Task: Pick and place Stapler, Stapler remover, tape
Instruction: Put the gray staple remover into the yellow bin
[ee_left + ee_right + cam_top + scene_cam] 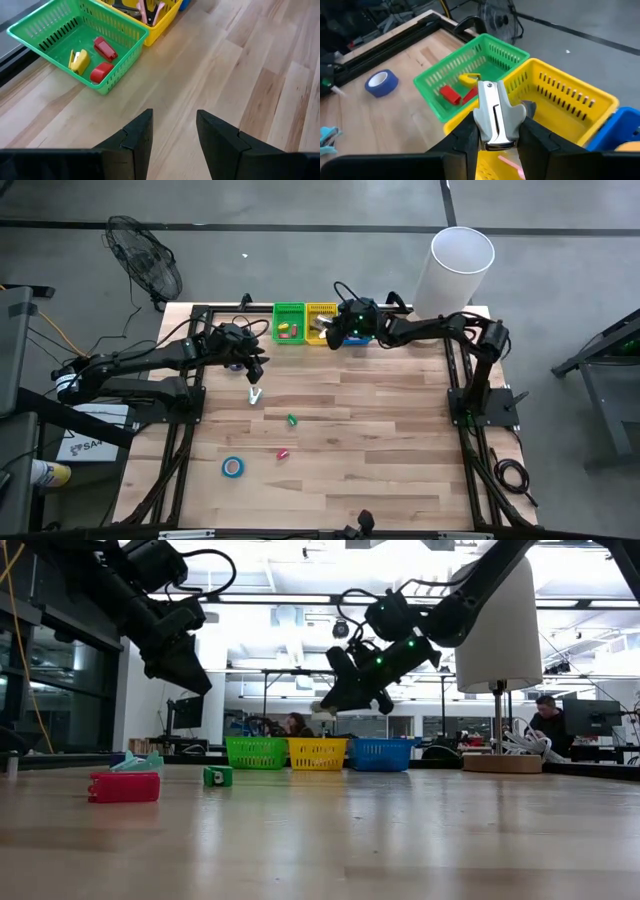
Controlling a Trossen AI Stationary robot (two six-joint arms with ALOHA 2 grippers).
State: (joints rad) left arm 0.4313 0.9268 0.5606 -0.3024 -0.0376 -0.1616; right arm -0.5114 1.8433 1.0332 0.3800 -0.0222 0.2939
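Evenly and fairly brightly lit from overhead, with only soft, short shadows under the arms on the pale wooden worktop [380, 430] in the high view and no harsh glare there. From the low view, strongly backlit by bright ceiling lights and glowing room beyond, leaving both arms as near-black silhouettes, the near worktop blurred and out of focus, the red piece [123, 786] soft-edged. Sharper and well lit in both wrist views, with a mild sheen on the silvery metal piece [495, 116] and the green basket [30, 37] crisp.
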